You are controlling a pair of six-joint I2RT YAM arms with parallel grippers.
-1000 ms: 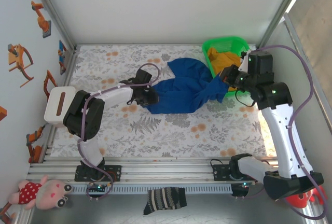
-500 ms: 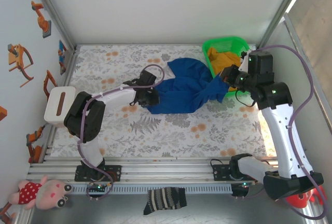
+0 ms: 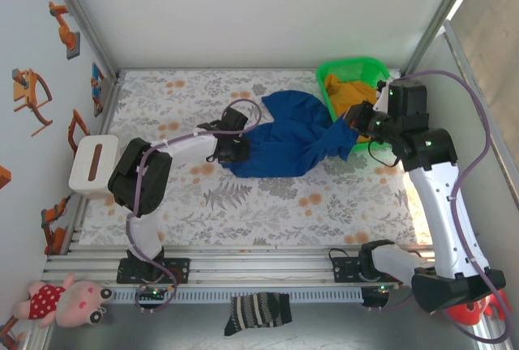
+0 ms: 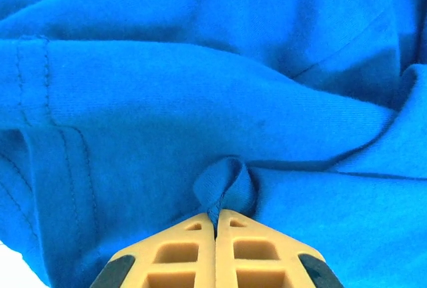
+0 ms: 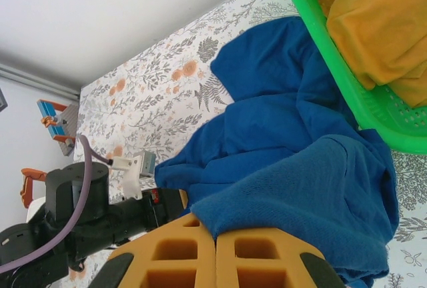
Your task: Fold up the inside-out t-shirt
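on the floral table (image 3: 268, 196), past the arm bases, the inside-out t-shirt (image 3: 280, 143) lies bunched across the middle. its long axis runs left to right between the 2 arms. the left gripper (image 4: 215, 227) sits at the shirt's left edge, fingers pressed together on a small pucker of blue cloth. the right gripper (image 5: 215, 233) is clamped on the right end, raised just beside the green basket (image 3: 350, 61) holding the mustard garment (image 3: 350, 95). spreading it likely means drawing both ends apart along that axis.
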